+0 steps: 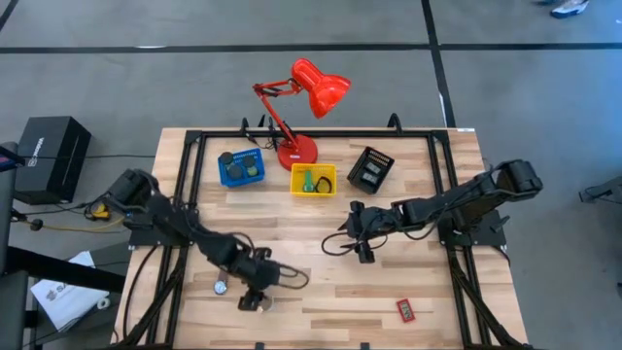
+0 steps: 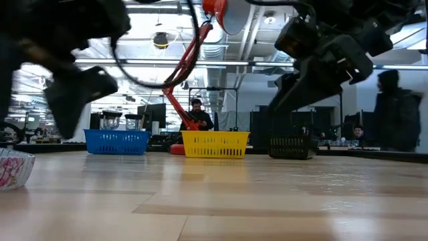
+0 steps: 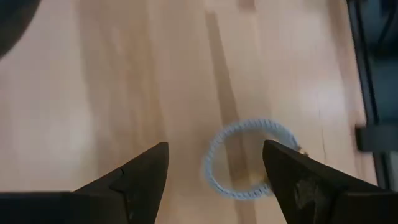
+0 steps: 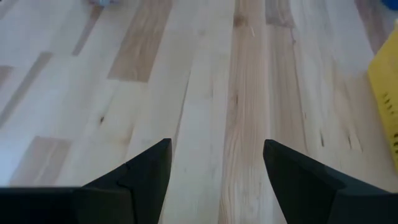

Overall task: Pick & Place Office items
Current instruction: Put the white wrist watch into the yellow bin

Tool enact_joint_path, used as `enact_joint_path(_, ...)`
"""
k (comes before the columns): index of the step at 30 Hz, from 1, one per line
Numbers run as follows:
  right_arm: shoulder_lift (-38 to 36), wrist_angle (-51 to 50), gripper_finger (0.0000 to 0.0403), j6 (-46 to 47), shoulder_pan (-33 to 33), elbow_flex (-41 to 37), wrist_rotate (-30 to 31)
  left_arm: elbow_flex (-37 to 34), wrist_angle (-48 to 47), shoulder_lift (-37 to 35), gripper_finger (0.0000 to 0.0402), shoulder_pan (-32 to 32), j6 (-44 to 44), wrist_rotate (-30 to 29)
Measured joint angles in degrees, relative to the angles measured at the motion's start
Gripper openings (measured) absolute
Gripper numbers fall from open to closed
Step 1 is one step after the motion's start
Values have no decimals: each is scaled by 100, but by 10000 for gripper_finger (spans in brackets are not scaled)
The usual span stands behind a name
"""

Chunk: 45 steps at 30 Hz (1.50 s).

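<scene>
Fingers spread on both grippers, nothing grasped. High view: left gripper (image 1: 255, 295) low at near table edge over clear ring; right gripper (image 1: 360, 233) mid-table; red rectangle (image 1: 405, 310) lies apart. Left wrist view: clear ring (image 3: 249, 158), ribbed, on pale wood planks between fingers (image 3: 134, 180). No legible writing.
</scene>
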Motion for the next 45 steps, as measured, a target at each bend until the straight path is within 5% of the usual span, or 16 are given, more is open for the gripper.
enact_joint_path(11,40,86,245,330,-2,2,1,19,13,709,243,-248,23,-442)
enact_joint_path(16,40,76,245,345,-51,-1,0,-1,-6,654,170,-245,120,-634)
enact_joint_path(23,40,59,245,343,-76,-1,0,-12,53,531,21,-112,642,-982)
enact_joint_path(28,40,72,245,345,-76,-1,0,-10,373,187,12,198,1384,-2518)
enact_joint_path(33,40,145,245,337,-76,0,0,8,1472,-515,8,973,2591,-4045)
enact_joint_path(39,42,143,245,332,-95,-1,0,14,2693,-995,7,2438,2757,-4003)
enact_joint_path(45,42,144,245,334,-109,2,-2,8,3191,-686,11,3734,2773,-3926)
